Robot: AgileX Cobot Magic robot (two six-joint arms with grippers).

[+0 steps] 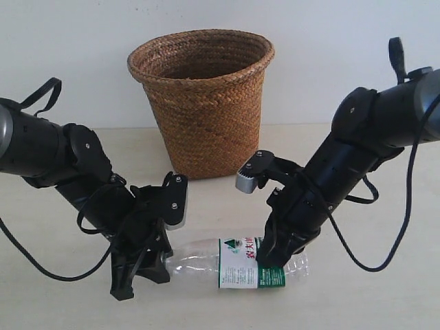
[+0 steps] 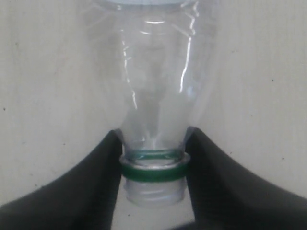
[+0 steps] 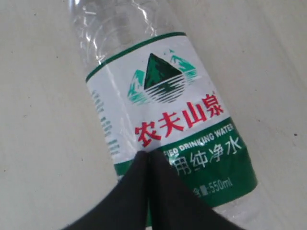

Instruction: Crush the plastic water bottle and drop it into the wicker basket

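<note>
The plastic water bottle lies on its side on the table in front of the wicker basket. My left gripper is shut on its neck. In the left wrist view both black fingers clamp the green neck ring of the bottle; the thread below it is bare, with no cap showing. My right gripper comes down on the label from above. In the right wrist view its fingers are shut together, tips resting on the green-and-white label with red characters. The bottle body looks round.
The basket stands upright at the back centre against a white wall, its open rim well above both grippers. Black cables hang from both arms. The pale table stretches right of the bottle.
</note>
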